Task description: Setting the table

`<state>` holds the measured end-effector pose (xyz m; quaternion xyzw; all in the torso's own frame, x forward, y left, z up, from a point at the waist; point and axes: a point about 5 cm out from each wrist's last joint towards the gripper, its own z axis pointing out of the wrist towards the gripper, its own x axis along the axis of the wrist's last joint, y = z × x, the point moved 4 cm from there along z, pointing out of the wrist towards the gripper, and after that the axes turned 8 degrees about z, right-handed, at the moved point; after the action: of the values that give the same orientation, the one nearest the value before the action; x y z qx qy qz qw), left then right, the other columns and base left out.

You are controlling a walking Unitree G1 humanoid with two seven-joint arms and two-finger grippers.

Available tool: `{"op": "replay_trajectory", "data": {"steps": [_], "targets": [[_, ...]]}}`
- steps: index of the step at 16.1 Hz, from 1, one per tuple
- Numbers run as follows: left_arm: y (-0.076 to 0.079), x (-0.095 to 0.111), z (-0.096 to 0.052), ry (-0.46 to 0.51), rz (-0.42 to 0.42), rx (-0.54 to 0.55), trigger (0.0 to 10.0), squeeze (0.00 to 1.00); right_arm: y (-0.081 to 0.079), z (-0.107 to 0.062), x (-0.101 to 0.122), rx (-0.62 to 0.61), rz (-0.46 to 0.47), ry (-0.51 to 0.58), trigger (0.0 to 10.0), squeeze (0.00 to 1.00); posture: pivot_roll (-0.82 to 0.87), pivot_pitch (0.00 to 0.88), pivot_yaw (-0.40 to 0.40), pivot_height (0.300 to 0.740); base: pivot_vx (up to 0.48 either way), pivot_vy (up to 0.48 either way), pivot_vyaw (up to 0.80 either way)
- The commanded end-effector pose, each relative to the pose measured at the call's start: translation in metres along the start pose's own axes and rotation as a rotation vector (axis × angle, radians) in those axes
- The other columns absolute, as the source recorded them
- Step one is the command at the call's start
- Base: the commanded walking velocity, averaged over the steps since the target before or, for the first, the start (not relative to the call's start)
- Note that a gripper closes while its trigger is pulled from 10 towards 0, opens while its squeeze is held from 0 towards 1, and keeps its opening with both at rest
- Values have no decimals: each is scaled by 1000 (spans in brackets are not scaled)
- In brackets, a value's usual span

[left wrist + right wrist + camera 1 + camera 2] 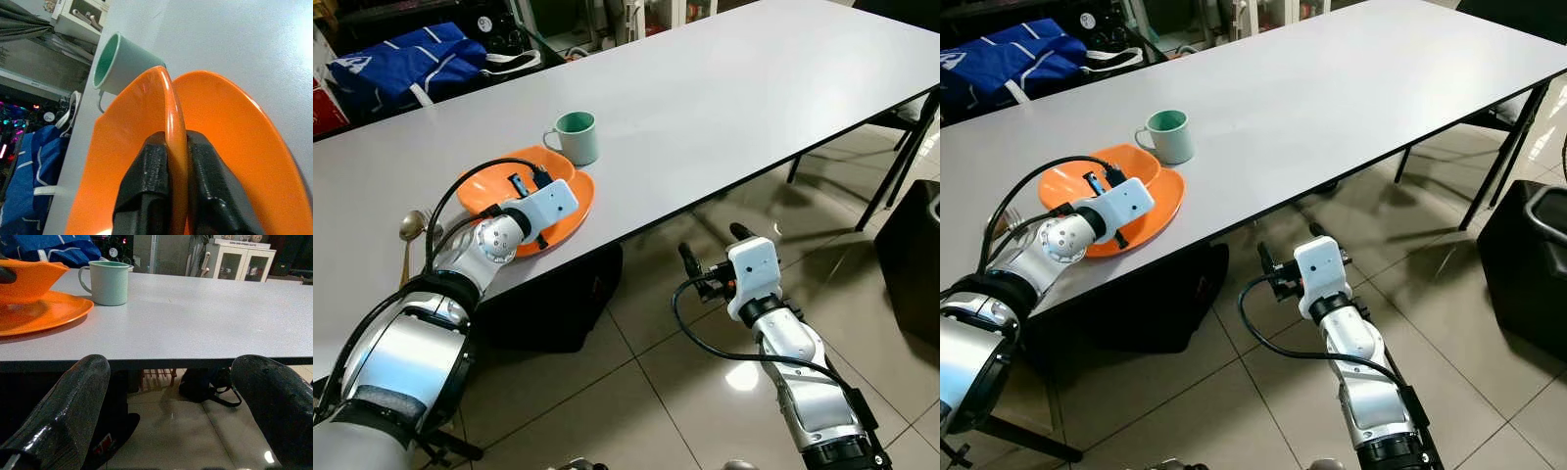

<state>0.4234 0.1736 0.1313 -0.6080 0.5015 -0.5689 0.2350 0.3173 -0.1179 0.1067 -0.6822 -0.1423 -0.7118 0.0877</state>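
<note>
An orange bowl (166, 112) sits on an orange plate (570, 211) near the white table's (734, 88) near edge, its rim pinched by the left gripper (171, 183). A mint mug (575, 136) stands just beyond — a spoon (410, 227) lies left. The right gripper (713, 257) hovers below the edge, fingers spread, over tiled floor (685, 392). The table's far right lies bare.

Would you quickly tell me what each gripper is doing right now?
Left gripper: shut on the orange bowl rim.
Right gripper: open, holding nothing.
</note>
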Motion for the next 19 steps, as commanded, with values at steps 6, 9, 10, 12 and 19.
{"op": "replay_trajectory", "data": {"steps": [6, 9, 10, 12, 19], "targets": [[-19, 4, 1, -3, -14, 52, 10000, 988, -4, -1, -1, 15, -6, -15, 10000, 0, -253, 64, 146, 736, 0, 0, 0], [-18, 4, 2, -3, -13, 45, 10000, 992, -4, 0, -1, 13, -5, -14, 10000, 0, -254, 61, 148, 736, 0, 0, 0], [-18, 4, 2, -4, -13, 42, 10000, 1000, -4, 0, -1, 14, -6, -15, 10000, 0, -255, 59, 148, 736, 0, 0, 0], [-13, 4, 2, -1, -15, 23, 10000, 1000, -4, 0, -2, 15, -7, -19, 10000, 0, -255, 56, 149, 736, 0, 0, 0], [6, 0, 2, -22, -46, -44, 10000, 1000, -7, 0, -5, 26, -5, -30, 10000, 0, -253, 54, 150, 736, 0, 0, 0]]}}
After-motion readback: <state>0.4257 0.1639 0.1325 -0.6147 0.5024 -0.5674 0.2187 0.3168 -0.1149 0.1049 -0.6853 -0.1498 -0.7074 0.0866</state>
